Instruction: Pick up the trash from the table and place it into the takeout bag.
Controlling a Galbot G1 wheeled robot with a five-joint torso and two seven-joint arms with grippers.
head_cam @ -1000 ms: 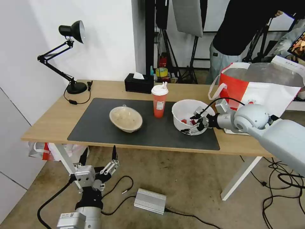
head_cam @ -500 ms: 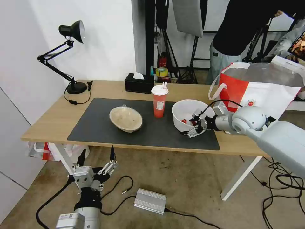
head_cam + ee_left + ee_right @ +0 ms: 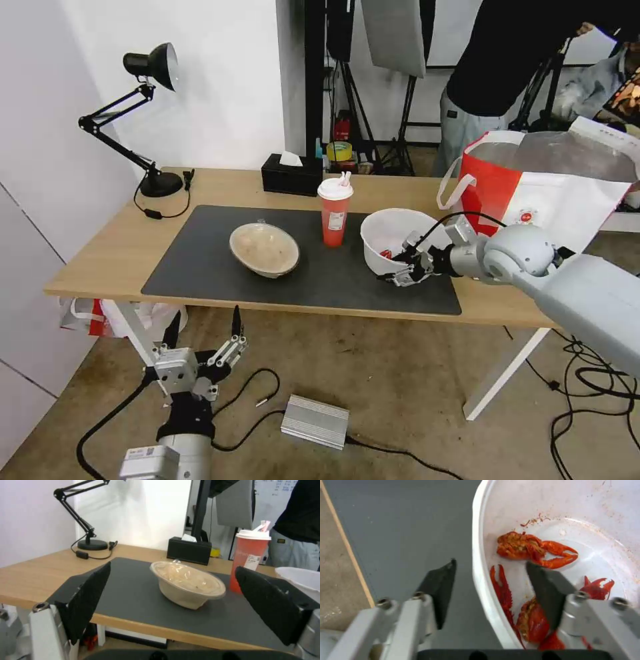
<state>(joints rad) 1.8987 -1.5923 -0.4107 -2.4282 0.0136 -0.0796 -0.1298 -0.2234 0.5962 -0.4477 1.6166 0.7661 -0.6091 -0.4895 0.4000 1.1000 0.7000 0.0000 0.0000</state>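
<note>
Right tool [image 3: 402,265]: centre-right of the head view, fingers spread and straddling the near rim of the white bowl [image 3: 393,240], one finger outside [image 3: 441,590], one inside [image 3: 546,590], neither pressed against the wall.
Left tool [image 3: 203,340]: lower left of the head view, below the worktop [image 3: 107,253] edge, fingers spread wide, holding nothing.
White bowl: on the right end of the dark mat [image 3: 200,267], red crayfish scraps [image 3: 533,547] inside.
Red cup [image 3: 335,212]: upright at mid-mat, just left of the white bowl.
Beige bowl [image 3: 265,249]: left of the cup, standing flat.
Takeout bag [image 3: 553,193]: right end of the worktop, mouth open.
</note>
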